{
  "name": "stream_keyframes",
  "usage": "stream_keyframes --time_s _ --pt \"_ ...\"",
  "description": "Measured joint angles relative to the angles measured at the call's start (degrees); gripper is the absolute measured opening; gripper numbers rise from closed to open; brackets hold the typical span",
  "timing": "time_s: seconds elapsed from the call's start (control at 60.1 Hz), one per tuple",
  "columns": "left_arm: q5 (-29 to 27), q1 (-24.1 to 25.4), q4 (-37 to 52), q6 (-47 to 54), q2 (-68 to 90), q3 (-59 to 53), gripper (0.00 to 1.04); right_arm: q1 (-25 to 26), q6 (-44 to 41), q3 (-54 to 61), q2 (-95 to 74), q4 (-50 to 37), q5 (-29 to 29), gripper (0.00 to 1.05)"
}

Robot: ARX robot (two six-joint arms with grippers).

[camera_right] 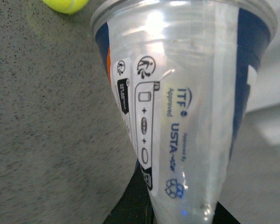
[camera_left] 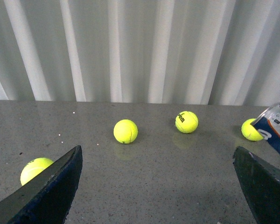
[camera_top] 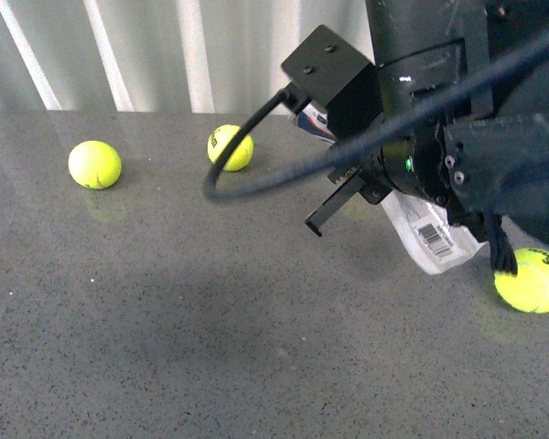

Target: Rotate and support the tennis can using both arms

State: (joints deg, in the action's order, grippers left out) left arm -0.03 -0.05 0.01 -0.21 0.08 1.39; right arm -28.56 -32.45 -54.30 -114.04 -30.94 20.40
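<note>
Just outside splayed left gripper, tennis can

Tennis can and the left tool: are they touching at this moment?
Apart. The left wrist view shows the left tool open and empty, with the tennis can well beyond it at the frame edge.

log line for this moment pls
left gripper open, empty | right gripper shut on tennis can, tilted | four balls loose on table | left support not yet made
</note>
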Motion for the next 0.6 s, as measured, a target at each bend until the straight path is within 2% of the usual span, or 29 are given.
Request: stream_keyframes --time_s 0.033,0.083,0.216,0.45,0.599 --pt "0.0 0.0 0.0 0.0 0.0 0.0 0.98 0.0 -7.7 0.9 -0.2 -4.4 -1.6 0.06" --pt "0.0 0.0 0.0 0.0 0.0 0.0 0.98 0.0 -14.2 1.4 -0.3 -8.0 -3.7 0.06" --pt "0.0 0.0 0.0 0.0 0.0 0.0 0.98 -1.0 -28.8 1.3 -2.1 -10.8 -11.5 0.05" --pt "0.0 0.0 0.0 0.0 0.0 0.0 0.98 -4.1 -32.3 -4.4 -8.7 -8.0 -17.9 0.05" --pt "0.0 0.0 0.0 0.0 0.0 0.0 0.98 -7.2 -31.9 -11.5 -13.9 -3.7 -19.1 0.05"
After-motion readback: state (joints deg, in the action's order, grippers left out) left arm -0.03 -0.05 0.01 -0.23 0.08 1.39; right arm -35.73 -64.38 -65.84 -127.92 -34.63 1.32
